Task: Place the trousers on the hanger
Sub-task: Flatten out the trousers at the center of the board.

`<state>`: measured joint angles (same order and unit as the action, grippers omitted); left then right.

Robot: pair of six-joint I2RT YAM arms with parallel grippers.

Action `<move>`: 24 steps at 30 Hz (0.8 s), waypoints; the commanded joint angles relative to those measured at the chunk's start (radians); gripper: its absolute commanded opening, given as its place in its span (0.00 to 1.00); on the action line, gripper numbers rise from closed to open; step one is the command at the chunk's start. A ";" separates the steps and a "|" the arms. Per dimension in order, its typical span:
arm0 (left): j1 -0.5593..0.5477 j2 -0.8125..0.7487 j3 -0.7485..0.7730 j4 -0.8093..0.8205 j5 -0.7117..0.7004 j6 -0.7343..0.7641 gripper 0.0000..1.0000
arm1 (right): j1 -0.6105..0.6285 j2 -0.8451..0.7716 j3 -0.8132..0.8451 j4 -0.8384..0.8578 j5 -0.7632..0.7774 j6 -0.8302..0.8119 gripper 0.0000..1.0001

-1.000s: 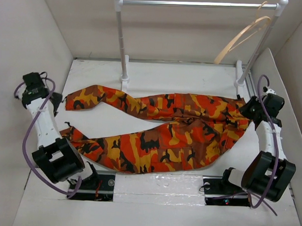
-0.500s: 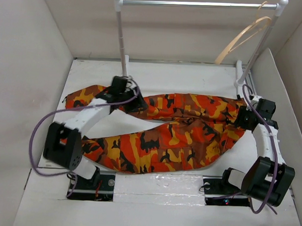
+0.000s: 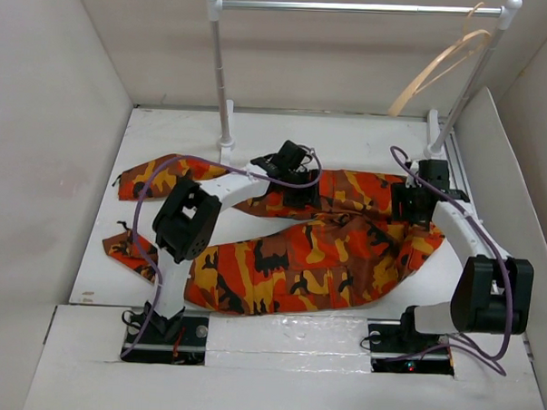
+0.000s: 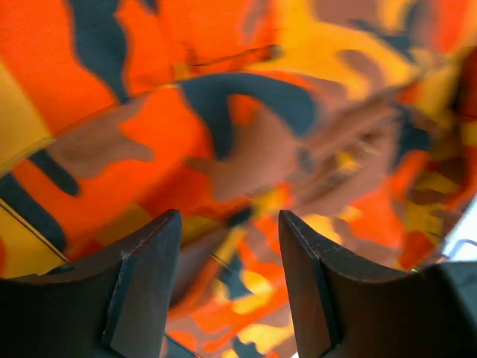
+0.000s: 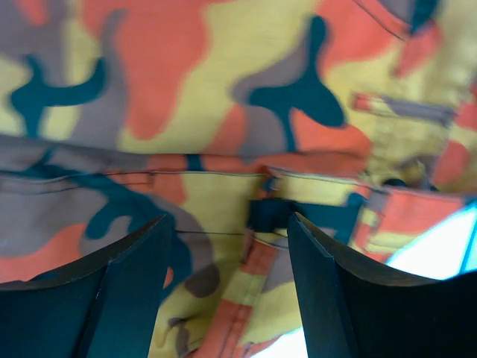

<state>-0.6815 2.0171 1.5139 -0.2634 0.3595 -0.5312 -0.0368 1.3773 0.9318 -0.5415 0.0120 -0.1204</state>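
Left fingers (image 4: 141,291) and right fingers (image 5: 127,291), parted, over the trousers (image 3: 289,260).

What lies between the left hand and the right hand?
Only cloth of the trousers lies between the left hand and the right hand; the top view shows it.

No text, label, brand name, number or sign can be read in any of the three views.
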 commanded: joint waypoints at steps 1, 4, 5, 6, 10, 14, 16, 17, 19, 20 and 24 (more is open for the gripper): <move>0.011 0.032 0.026 -0.023 -0.036 0.027 0.50 | -0.003 -0.023 0.019 -0.002 0.158 0.105 0.68; 0.011 0.060 0.013 -0.019 -0.053 0.025 0.50 | -0.003 -0.038 -0.005 0.018 0.216 0.153 0.68; 0.011 0.063 0.008 -0.014 -0.051 0.014 0.49 | -0.003 -0.028 -0.008 0.018 0.229 0.148 0.68; 0.025 0.072 -0.003 0.004 -0.042 0.010 0.49 | -0.003 -0.009 -0.005 0.005 0.235 0.149 0.69; 0.051 0.081 -0.058 0.041 -0.007 -0.012 0.48 | 0.021 0.104 0.025 -0.035 0.246 0.133 0.69; 0.074 0.080 -0.101 0.065 0.007 -0.021 0.47 | 0.008 0.121 0.016 -0.014 0.237 0.140 0.51; 0.074 0.080 -0.118 0.076 0.019 -0.029 0.47 | -0.011 0.092 0.019 -0.023 0.244 0.157 0.25; 0.074 0.080 -0.121 0.076 0.021 -0.030 0.47 | -0.021 0.076 0.021 -0.028 0.253 0.175 0.19; 0.074 0.069 -0.130 0.084 0.025 -0.036 0.47 | -0.064 -0.003 0.018 -0.043 0.273 0.194 0.09; 0.074 0.066 -0.133 0.085 0.027 -0.039 0.47 | -0.083 -0.032 0.016 -0.047 0.276 0.214 0.07; 0.083 0.064 -0.130 0.076 0.010 -0.049 0.46 | -0.195 -0.196 -0.027 -0.092 0.286 0.295 0.00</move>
<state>-0.6090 2.0823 1.4193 -0.1383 0.4263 -0.5888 -0.1761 1.2850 0.9287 -0.6006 0.2562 0.0914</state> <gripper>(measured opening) 0.464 0.287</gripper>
